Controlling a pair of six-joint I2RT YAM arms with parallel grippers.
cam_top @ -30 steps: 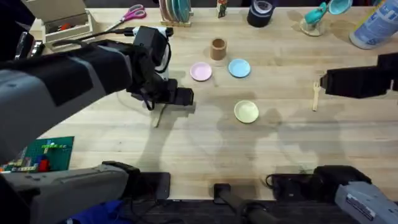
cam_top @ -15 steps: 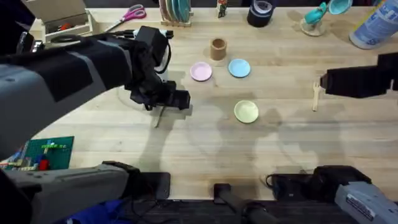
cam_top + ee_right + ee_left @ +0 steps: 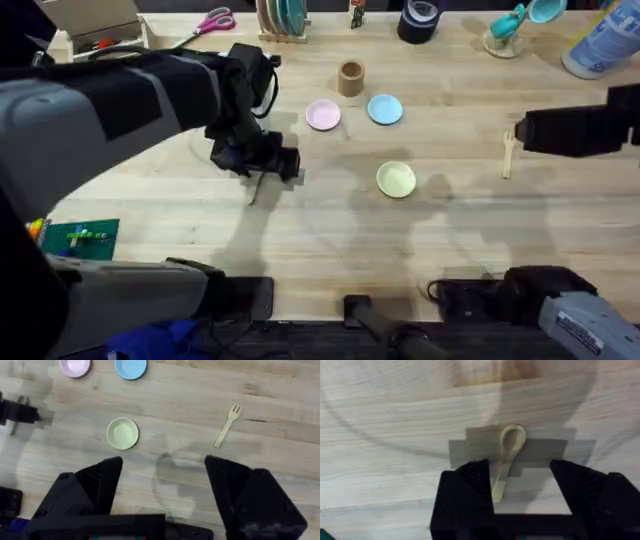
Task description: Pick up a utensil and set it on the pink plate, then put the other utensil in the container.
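Both sets of fingers gape: left gripper point(image 3: 520, 495) astride the utensil point(image 3: 507, 457); right gripper point(image 3: 162, 490) near the fork point(image 3: 227, 425).

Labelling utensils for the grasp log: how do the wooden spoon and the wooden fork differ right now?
The wooden spoon ends in a rounded bowl; the wooden fork ends in short tines. The spoon sits between the open fingers of the left gripper; the fork lies alone on the table, clear of the open right gripper. Both are slim, pale wood.
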